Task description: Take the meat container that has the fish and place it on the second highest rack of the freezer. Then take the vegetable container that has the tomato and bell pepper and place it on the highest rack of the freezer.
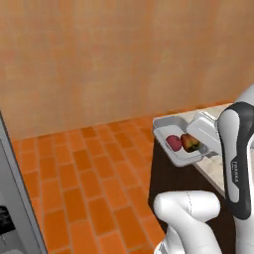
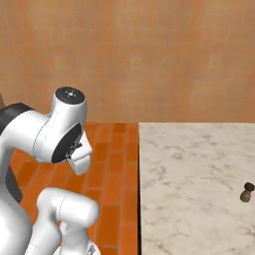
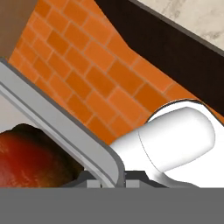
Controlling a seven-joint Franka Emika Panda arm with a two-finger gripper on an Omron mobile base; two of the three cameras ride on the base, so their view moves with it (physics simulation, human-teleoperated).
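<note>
The vegetable container is a shallow grey-white tray holding the red tomato and the orange-red bell pepper. It hangs past the counter's corner, over the brick floor. My gripper is shut on its right rim, with the white hand above that rim. In the hand view the container's rim runs diagonally down to my gripper, and the bell pepper lies just inside it. The freezer shows as a grey edge at the far left. The meat container, the fish and the racks are out of view.
A marble counter with a dark side panel stands on the right, with a small dark object near its right edge. Orange brick floor spreads between counter and freezer, and a tan wall closes the back.
</note>
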